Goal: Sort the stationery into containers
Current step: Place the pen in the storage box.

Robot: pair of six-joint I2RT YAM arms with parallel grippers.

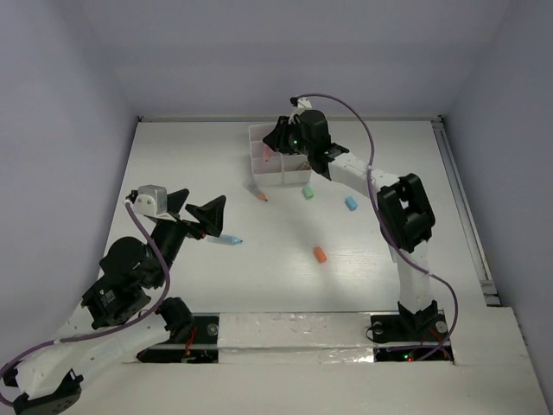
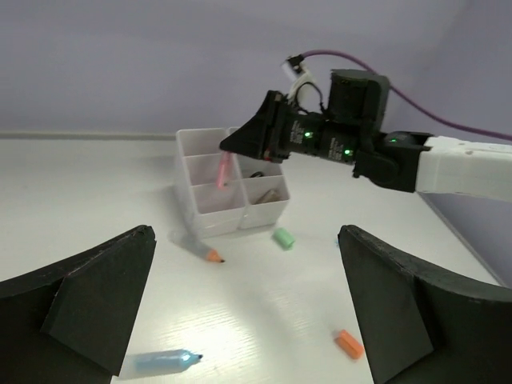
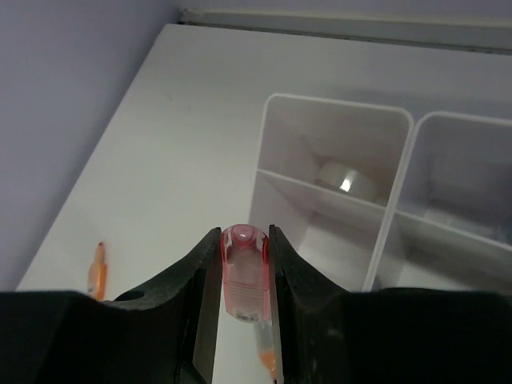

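left arm [image 1: 121, 285] folded high, left end effector [image 1: 195, 207] gaping wide; right arm [image 1: 402, 216] stretched forward, right end effector [image 3: 246, 238] clamped on a pink marker [image 3: 244, 280].

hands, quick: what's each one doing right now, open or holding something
Left hand: open, holding nothing.
Right hand: closed on the pink marker.
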